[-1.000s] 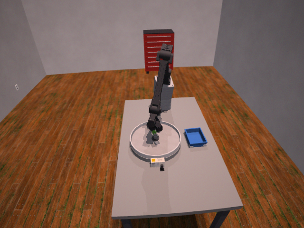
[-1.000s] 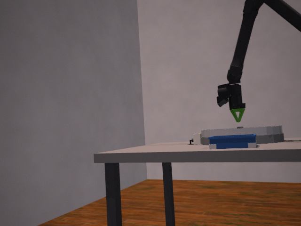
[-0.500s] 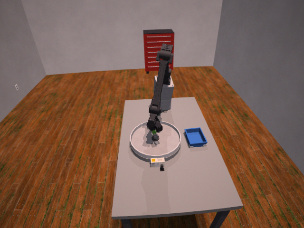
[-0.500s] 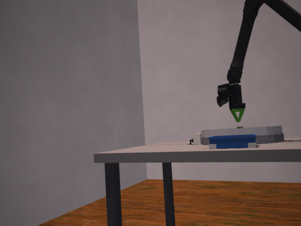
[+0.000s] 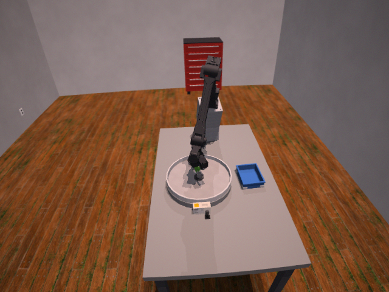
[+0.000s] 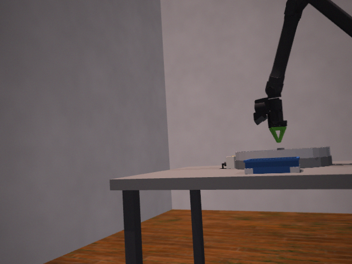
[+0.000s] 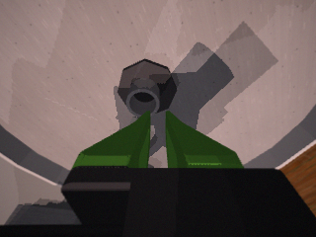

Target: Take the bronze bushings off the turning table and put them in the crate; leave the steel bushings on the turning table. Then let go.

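A grey hub with a dark many-sided base stands near the middle of the round turning table [image 5: 198, 180]. In the wrist view the hub [image 7: 143, 96] lies just beyond my green fingertips, apart from them. My gripper [image 5: 197, 170] hangs a little above it, its fingers nearly together with nothing between them. In the side view the gripper [image 6: 277, 139] is clear above the hub top [image 6: 280, 148]. The blue crate [image 5: 250, 176] stands to the right of the turning table and looks empty. I see no bronze bushing in any view.
A small white box with an orange label [image 5: 200, 205] and a small black part [image 5: 207, 215] sit at the turning table's front rim. A red drawer cabinet [image 5: 203, 64] stands behind the arm's base. The turning table has a raised rim.
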Tool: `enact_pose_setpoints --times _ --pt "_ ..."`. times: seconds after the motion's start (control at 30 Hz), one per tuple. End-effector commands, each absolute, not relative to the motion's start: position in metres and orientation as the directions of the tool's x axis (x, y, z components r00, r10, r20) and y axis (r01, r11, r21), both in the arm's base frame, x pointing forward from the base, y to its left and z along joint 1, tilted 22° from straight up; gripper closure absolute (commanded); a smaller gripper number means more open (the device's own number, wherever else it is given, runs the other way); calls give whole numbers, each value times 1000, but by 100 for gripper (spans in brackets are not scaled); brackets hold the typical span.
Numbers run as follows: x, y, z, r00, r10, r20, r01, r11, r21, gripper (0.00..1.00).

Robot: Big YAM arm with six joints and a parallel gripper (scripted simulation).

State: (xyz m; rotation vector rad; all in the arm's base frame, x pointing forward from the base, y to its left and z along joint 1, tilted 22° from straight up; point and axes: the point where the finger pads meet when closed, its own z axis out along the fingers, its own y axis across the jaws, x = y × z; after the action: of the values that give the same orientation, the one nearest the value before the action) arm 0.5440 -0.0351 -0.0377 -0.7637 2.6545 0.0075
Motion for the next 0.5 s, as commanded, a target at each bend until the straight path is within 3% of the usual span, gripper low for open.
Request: enact_pose_setpoints --times 0.0,0.3,0.37,0.47 --pt "549 -46 -19 -764 -511 -393 -505 854 -129 87" --pt "445 -71 -70 -771 -512 -380 -507 853 -120 87" --pt "445 -71 -70 -771 -512 -380 -507 853 -120 87" --pt "388 -84 -102 -781 -509 -362 -510 854 -101 87"
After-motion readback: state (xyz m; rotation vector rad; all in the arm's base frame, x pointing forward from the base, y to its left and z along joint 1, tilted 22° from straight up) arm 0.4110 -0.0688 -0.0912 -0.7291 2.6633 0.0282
